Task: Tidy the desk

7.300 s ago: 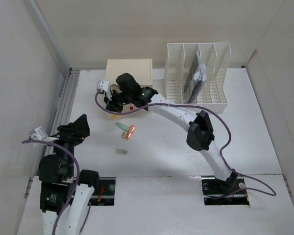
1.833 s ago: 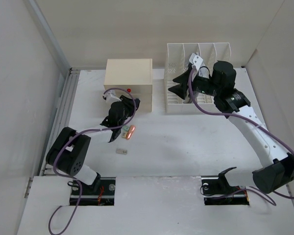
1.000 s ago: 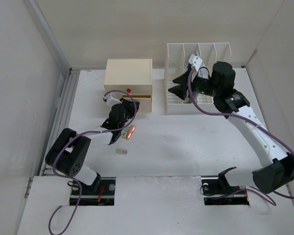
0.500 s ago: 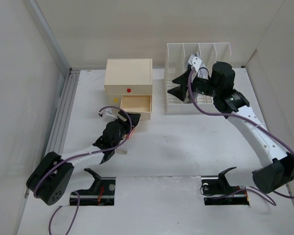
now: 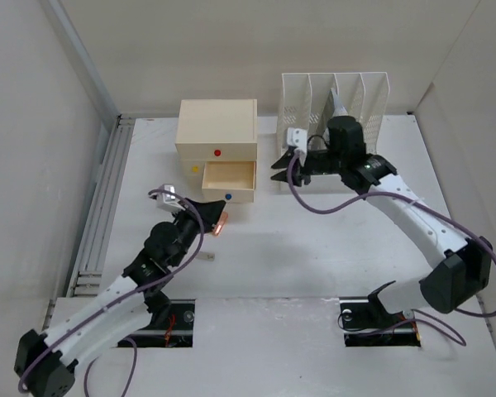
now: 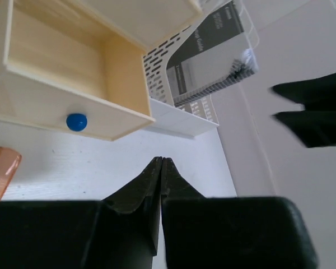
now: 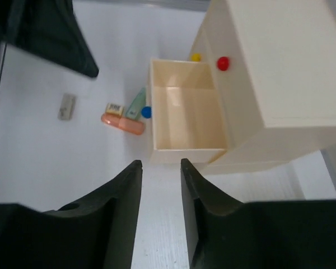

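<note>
**Desk and both arms, seen from above and from the wrists.** The desk (image 5: pixel 314 248) is a white top with pale walls at the left, back and right. It carries a cream drawer box (image 5: pixel 217 124) at the rear centre and a white file rack (image 5: pixel 372 91) just to the right of the box. The box's lower right drawer (image 5: pixel 229 175), marked by a blue knob (image 5: pixel 227 197), stands pulled out toward the arms.

A spiral notebook (image 6: pixel 213 56) leans in one slot of the rack. From above, the right arm (image 5: pixel 397 207) crosses the rack's front and covers most of the notebook. The right gripper (image 5: pixel 279 169) hangs between box and rack, beside the open drawer, with its fingers parted and nothing between them.

The left gripper (image 6: pixel 160 161) is in front of the drawer, its fingers pressed together on nothing. From above it hides part of a small cluster on the desk:
- An orange piece (image 5: pixel 221 222) shows at the gripper's right edge.
- A green tube (image 7: pixel 137 103) and a small labelled tag (image 7: pixel 114 108) appear only in the right wrist view.

A pale block (image 5: pixel 205 257) lies apart from the cluster, nearer the arm bases.
</note>
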You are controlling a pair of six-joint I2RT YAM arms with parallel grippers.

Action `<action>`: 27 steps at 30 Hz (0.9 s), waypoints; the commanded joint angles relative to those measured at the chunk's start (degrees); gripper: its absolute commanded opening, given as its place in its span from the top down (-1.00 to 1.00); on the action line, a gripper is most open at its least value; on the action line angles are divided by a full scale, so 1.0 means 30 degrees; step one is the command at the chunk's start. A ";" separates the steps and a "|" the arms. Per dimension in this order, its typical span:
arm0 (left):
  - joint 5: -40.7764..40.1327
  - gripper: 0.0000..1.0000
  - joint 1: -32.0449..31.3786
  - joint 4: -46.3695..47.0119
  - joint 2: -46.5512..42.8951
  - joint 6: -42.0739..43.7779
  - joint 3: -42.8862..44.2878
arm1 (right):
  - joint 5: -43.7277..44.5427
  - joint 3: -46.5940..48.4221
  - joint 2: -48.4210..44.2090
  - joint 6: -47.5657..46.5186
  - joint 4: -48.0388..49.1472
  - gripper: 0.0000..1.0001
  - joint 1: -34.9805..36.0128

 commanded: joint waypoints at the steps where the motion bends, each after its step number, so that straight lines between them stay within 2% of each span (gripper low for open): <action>1: -0.0522 1.00 -0.0163 -0.4276 -0.3262 0.3036 0.2094 | -0.0123 0.0153 0.0946 -0.4669 -0.2471 0.26 0.2285; 3: -0.1339 0.69 -0.0163 -0.7431 -0.4929 0.4962 0.4107 | 0.1393 -0.0025 0.1531 -0.5378 -0.2475 0.26 0.4415; 5: -0.1638 0.61 -0.0339 -0.9172 -0.5523 0.5878 0.5578 | 0.2221 -0.0025 0.2146 -0.5552 -0.2272 0.26 0.5888; 8: -0.2280 0.10 -0.0339 -1.1840 -0.5701 0.7724 0.8480 | 0.3597 0.0615 0.4077 -0.5001 -0.2009 0.26 0.8146; 10: -0.3536 -0.29 -0.0339 -1.3097 -0.5905 0.8866 0.9564 | 0.5114 0.0999 0.5718 -0.2926 -0.1307 0.26 0.9315; 12: -0.5058 -0.48 -0.0339 -1.3630 -0.6197 0.9894 0.9570 | 0.5912 0.1757 0.6831 -0.0764 -0.0514 0.15 0.9818; 13: -0.6168 -0.53 -0.0339 -1.3865 -0.6374 1.0071 0.9396 | 0.6235 0.2081 0.7967 -0.0198 -0.0512 0.10 0.9995; 16: -0.6762 -0.60 -0.0339 -1.4102 -0.7485 1.0277 0.9130 | 0.6879 0.3049 0.9845 0.1182 -0.0512 0.05 1.0668; 21: -0.6765 -0.63 -0.0339 -1.3691 -0.9798 1.0483 0.8077 | 0.9168 0.4133 1.1872 0.2705 0.0045 0.02 1.1957; 27: -0.6296 -0.65 -0.0339 -1.3428 -0.9979 1.0658 0.7900 | 1.0017 0.5392 1.3308 0.3997 0.0045 0.00 1.2544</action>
